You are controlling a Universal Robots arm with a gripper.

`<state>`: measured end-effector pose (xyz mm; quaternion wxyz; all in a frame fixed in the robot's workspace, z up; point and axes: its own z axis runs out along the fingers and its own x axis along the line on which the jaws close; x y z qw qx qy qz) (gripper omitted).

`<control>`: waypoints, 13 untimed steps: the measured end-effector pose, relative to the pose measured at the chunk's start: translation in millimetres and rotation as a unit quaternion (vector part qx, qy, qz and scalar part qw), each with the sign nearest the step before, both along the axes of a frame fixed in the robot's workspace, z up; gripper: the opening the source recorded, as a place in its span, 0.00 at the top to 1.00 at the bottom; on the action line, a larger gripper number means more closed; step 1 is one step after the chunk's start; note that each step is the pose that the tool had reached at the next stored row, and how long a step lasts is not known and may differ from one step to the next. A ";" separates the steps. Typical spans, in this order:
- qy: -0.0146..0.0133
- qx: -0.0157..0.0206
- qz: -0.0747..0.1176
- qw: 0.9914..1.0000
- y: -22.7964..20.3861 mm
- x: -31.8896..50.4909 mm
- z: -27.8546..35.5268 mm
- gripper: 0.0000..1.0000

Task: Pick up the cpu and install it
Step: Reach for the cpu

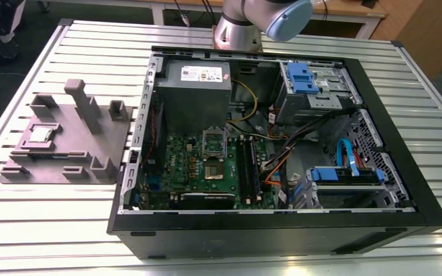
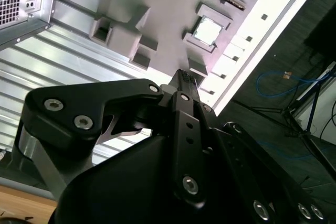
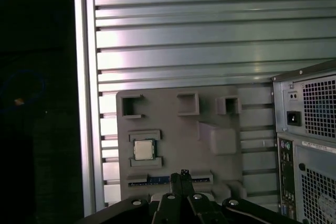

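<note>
Cpu (image 1: 41, 135) lies in its tray (image 1: 66, 150), nine o'clock of the case (image 1: 282, 230) in the exterior view; your empty gripper (image 3: 184, 174), fingers together, needs opening for pickup.

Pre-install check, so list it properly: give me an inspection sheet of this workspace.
Surface: silver slatted aluminium table, bearing everything.
Job's things: small square silver-topped cpu lies in a pocket of the grey moulded fixture tray, not picked up; silver hinged socket frame on the green motherboard appears open.
Clutter: memory stick in a slot of the grey tray.
End effector: black end effector shut, holding nothing, apart from the cpu.
Cables: yellow, orange and blue cables inside the open black computer case.
Surroundings: dark floor beside the table; wooden furniture beyond it.
</note>
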<state>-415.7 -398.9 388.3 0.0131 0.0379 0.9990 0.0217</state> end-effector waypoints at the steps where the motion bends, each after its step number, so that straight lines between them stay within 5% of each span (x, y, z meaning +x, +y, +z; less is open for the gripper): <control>1: 0.000 0.000 0.000 1.000 0.0 -3.5 -0.1 0.90; 7: 0.001 0.000 0.000 1.000 0.1 -21.3 -1.4 0.90; 13: 0.001 0.000 0.000 1.000 0.0 -30.5 -2.5 0.90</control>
